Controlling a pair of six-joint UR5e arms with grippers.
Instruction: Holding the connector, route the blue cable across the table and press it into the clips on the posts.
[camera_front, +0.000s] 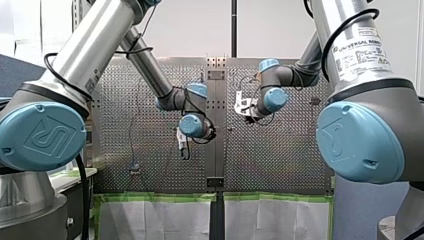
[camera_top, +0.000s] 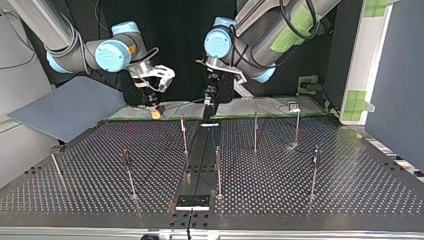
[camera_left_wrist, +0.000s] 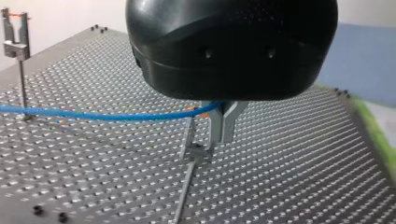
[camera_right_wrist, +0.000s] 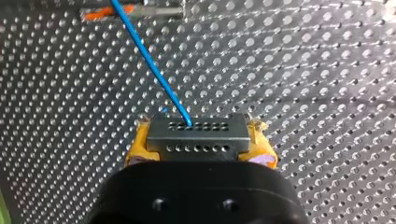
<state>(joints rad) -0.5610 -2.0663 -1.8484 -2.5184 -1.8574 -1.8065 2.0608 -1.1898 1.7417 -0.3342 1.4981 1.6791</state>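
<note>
The dark grey rectangular connector (camera_right_wrist: 198, 137), with two rows of small holes on its face, sits clamped between the yellow pads (camera_right_wrist: 136, 145) of my right gripper (camera_right_wrist: 200, 140). The thin blue cable (camera_right_wrist: 149, 60) leaves the connector's far row of holes. It runs ahead of that gripper towards a metal piece with an orange mark (camera_right_wrist: 159, 10).

My left gripper (camera_left_wrist: 223, 126) has its two metal fingers (camera_left_wrist: 217, 123) closed together on the same cable, just above a slim metal post (camera_left_wrist: 186, 186) with a clip. A second post (camera_left_wrist: 21, 79) stands well off, beside the cable.

In the top view I count seven posts (camera_top: 218, 170) on the black perforated table (camera_top: 350, 180).
</note>
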